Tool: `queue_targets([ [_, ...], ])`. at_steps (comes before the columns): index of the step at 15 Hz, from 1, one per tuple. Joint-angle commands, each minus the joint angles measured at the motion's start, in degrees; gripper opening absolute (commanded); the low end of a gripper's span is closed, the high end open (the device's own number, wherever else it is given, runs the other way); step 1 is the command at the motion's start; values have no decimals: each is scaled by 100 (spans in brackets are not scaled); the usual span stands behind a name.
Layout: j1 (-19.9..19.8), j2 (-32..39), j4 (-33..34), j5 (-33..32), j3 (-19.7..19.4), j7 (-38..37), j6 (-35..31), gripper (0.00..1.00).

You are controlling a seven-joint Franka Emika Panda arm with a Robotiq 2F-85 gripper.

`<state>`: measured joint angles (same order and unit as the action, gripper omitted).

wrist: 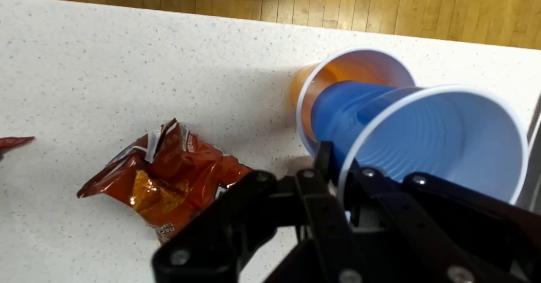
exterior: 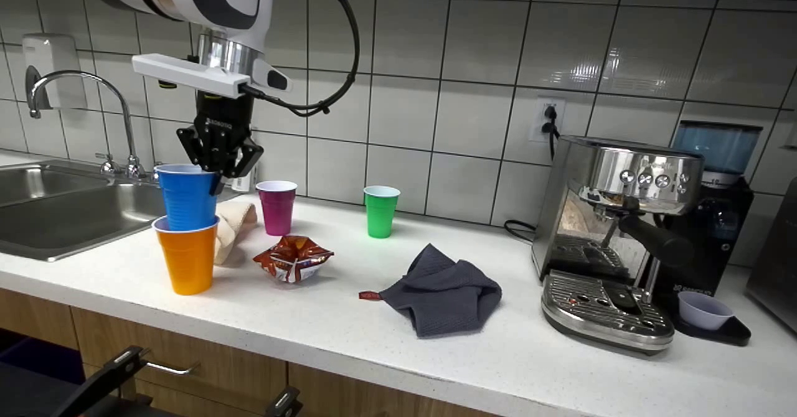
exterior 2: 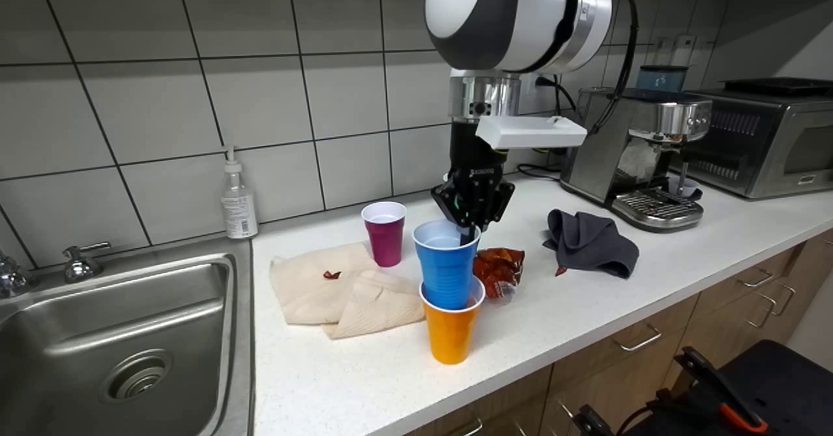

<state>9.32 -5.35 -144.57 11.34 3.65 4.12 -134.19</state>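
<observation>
Claw [wrist: 341, 169] gripping blue cup [exterior 2: 445, 270] part-nested in orange cup [exterior 2: 450, 338]; snack bag [wrist: 177, 177], beige cloth [exterior 2: 377, 299] nearby

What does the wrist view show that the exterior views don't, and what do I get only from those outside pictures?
Only the wrist view makes out wooden floorboards, past the edge of the counter.

Only the exterior views show the espresso machine, the magenta cup, the tiled wall and the grey-and-white robot arm.

All share the blue cup with its base inside the orange cup, the pincer at the blue cup's rim, and the crinkled red snack bag.
</observation>
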Motion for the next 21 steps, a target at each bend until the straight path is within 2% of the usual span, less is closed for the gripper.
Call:
queue_targets([
  [1, -87, 62, -3, 21, 66, 152, -74, 1],
  [21, -66, 48, -637, -84, 127, 102, -715, 1],
])
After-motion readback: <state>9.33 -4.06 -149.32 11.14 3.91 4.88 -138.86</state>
